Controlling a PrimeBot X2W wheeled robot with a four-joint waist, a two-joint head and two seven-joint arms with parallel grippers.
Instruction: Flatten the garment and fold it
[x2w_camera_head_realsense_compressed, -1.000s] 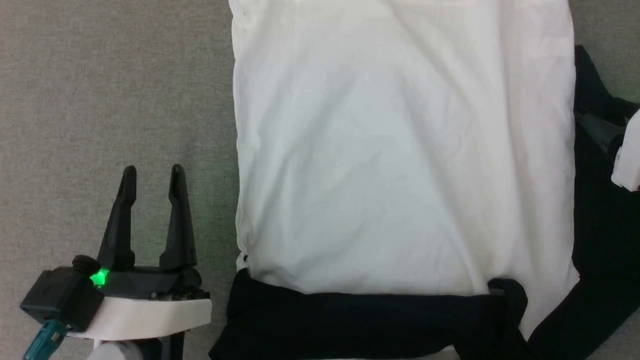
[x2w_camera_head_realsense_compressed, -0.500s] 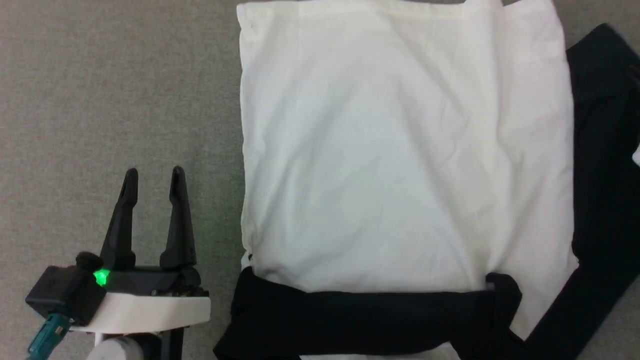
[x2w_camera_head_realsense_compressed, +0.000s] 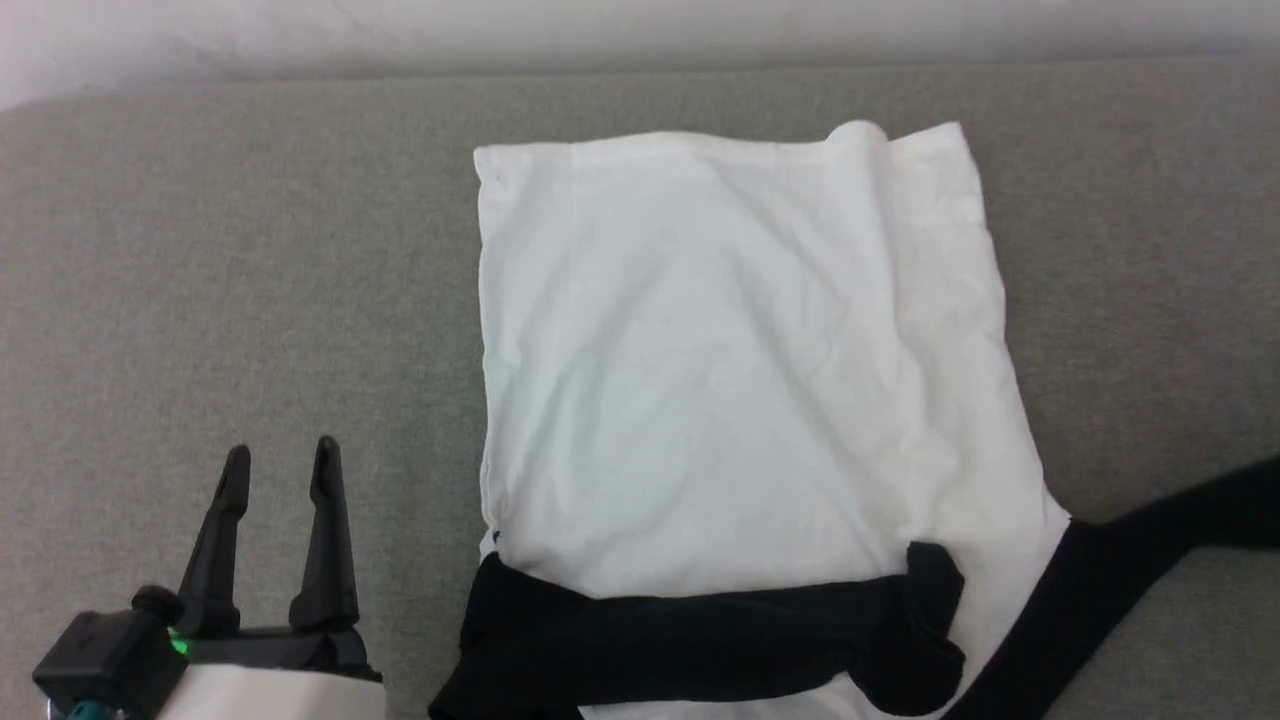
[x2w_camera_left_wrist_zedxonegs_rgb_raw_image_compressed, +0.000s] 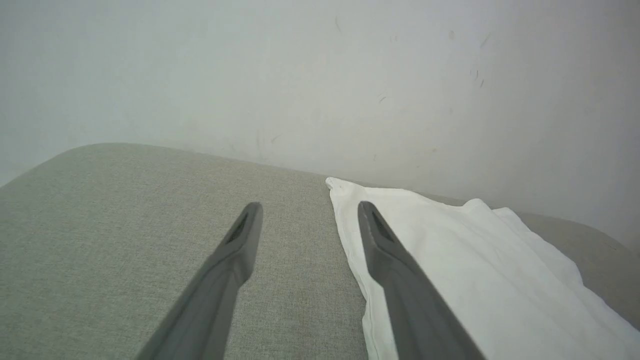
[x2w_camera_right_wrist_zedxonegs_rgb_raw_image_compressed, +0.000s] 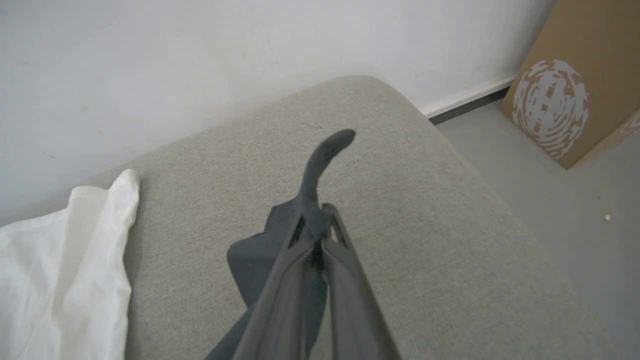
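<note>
The garment (x2w_camera_head_realsense_compressed: 730, 380) lies on a grey cushion (x2w_camera_head_realsense_compressed: 240, 280), white body spread flat. One black sleeve (x2w_camera_head_realsense_compressed: 700, 640) is folded across its near end. The other black sleeve (x2w_camera_head_realsense_compressed: 1120, 570) stretches away to the right, past the picture's edge. In the right wrist view my right gripper (x2w_camera_right_wrist_zedxonegs_rgb_raw_image_compressed: 316, 225) is shut on that sleeve (x2w_camera_right_wrist_zedxonegs_rgb_raw_image_compressed: 325, 150), whose end sticks out beyond the fingertips, above the cushion. My left gripper (x2w_camera_head_realsense_compressed: 281, 452) stands open and holds nothing, left of the garment's near corner. In the left wrist view its right finger (x2w_camera_left_wrist_zedxonegs_rgb_raw_image_compressed: 395, 260) overlaps the white edge (x2w_camera_left_wrist_zedxonegs_rgb_raw_image_compressed: 475, 270).
A white wall (x2w_camera_head_realsense_compressed: 600, 30) runs right behind the cushion's far edge. The cushion ends in a rounded corner (x2w_camera_right_wrist_zedxonegs_rgb_raw_image_compressed: 395, 95) on the right, with grey floor (x2w_camera_right_wrist_zedxonegs_rgb_raw_image_compressed: 550, 190) and a cardboard box (x2w_camera_right_wrist_zedxonegs_rgb_raw_image_compressed: 565, 90) beyond it.
The head camera has tilted up, so the whole picture shifted down. My right gripper has shut on the right sleeve, which now stretches out to the right instead of lying along the body.
</note>
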